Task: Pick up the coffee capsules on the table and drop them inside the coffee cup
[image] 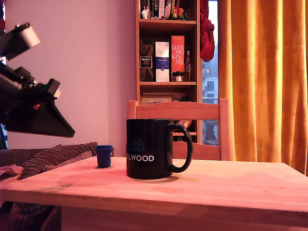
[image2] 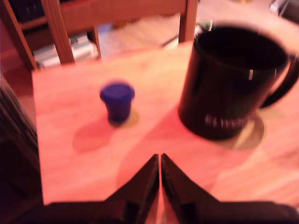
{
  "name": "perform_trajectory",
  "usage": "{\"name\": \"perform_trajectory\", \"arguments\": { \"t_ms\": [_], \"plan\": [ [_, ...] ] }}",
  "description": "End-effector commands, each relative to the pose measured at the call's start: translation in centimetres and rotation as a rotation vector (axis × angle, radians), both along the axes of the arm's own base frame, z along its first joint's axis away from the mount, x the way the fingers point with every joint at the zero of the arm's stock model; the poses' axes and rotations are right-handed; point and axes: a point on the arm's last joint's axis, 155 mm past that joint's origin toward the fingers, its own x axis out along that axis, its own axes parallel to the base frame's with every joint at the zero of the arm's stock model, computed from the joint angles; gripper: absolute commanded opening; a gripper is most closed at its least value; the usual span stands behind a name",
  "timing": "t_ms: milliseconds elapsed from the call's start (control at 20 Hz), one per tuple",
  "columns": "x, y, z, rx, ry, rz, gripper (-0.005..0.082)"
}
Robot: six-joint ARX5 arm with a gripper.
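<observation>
The claw point(image2: 160, 163) has its two dark fingers pressed together with only a thin line between them and nothing held, and it hangs in the air above the worktop point(image: 231, 185), off that worktop's edge at the exterior view's left. Ahead of it a dark blue capsule point(image2: 117, 100) stands on the bare wood, near the far edge and close to the far corner at the exterior view's left. The black mug point(image: 149, 148) stands well apart from that capsule toward the middle of the worktop, its handle turned away from it. This looks like the approach for a pickup: the next move calls for the fingers to part, come down around the blue capsule and close on its tapered sides, then lift it clear of the mug's rim. Only the blue capsule shows. The mug's inside is dark and the wrist view is blurred, so whether anything already lies in it cannot be told.
</observation>
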Motion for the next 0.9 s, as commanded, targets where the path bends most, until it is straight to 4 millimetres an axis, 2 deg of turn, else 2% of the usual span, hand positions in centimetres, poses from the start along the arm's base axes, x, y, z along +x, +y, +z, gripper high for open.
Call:
{"name": "perform_trajectory", "arguments": {
  "t_ms": [0, 500, 550, 650, 700, 750, 850],
  "plan": [
    [-0.1, 0.0, 0.2, -0.011, -0.004, 0.002, -0.0020],
    [-0.2, 0.1, -0.1, -0.006, 0.006, 0.002, 0.0002],
    [-0.1, 0.1, -0.1, -0.006, 0.005, 0.003, 0.0085],
    [0.4, 0.3, 0.1, -0.007, -0.012, 0.021, 0.0393],
    [0.7, 0.5, 0.0, -0.004, -0.017, 0.027, 0.0510],
    [1.0, 0.4, 0.0, -0.004, -0.029, 0.027, 0.0548],
    [1.4, 0.2, -0.2, 0.011, -0.056, 0.014, 0.0548]
  ]
}}
